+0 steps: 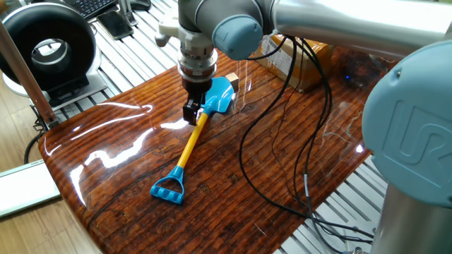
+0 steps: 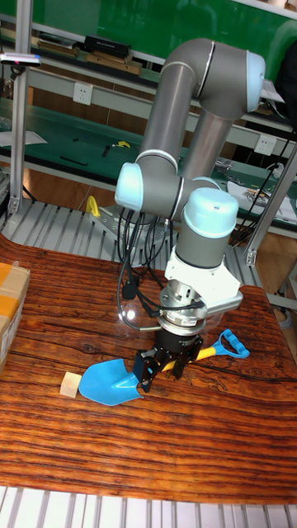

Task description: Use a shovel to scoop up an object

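Note:
The shovel lies low over the wooden table, with its blue blade [image 1: 217, 95] [image 2: 111, 383] at the far side and its yellow shaft [image 1: 189, 144] running back to the blue D-handle [image 1: 169, 190] [image 2: 234, 344]. My gripper [image 1: 192, 111] [image 2: 161, 365] points straight down and is shut on the shaft just behind the blade. The object, a small tan cube [image 2: 72, 384], rests on the table right at the blade's tip. In the fixed view the cube [image 1: 232, 77] peeks out behind the blade. I cannot tell whether blade and cube touch.
A brown cardboard box [image 1: 296, 60] [image 2: 10, 309] stands at the table's far end beyond the cube. Black cables [image 1: 282, 155] hang from the arm and loop over the table's right half. A black ring-shaped device [image 1: 46, 46] sits off the table's left edge.

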### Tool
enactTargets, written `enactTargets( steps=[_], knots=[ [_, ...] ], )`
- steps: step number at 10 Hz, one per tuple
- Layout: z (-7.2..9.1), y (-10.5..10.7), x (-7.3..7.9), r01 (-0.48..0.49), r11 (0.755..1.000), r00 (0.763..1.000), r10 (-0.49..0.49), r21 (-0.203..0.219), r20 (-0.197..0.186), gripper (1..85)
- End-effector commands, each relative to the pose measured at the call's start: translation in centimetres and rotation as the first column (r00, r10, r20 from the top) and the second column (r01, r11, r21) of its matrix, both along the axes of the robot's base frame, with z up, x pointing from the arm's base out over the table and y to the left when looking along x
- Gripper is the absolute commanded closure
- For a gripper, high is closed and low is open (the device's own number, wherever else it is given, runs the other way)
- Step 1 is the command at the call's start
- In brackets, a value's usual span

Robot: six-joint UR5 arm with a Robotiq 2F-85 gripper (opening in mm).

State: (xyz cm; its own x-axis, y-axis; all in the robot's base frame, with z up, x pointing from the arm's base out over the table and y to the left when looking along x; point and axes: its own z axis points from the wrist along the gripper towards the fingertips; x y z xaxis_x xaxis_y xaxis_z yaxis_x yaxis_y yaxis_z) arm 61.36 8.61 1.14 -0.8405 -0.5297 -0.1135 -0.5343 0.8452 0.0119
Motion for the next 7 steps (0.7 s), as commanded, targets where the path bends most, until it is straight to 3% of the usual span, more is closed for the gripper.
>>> enactTargets(
  steps=[1, 2, 3, 7],
  knots=[
    [0.2, 0.4, 0.6, 0.025, 0.999, 0.999, -0.025, 0.025, 0.02, 15.0],
    [0.2, 0.4, 0.5, 0.026, 0.999, 1.0, -0.026, 0.025, 0.015, 15.0],
    [0.8, 0.3, 0.1, 0.045, 0.999, 0.999, -0.045, 0.012, -0.017, 15.0],
    [4.3, -0.1, -0.5, 0.033, 0.999, 0.997, -0.033, 0.006, -0.063, 15.0]
  ],
)
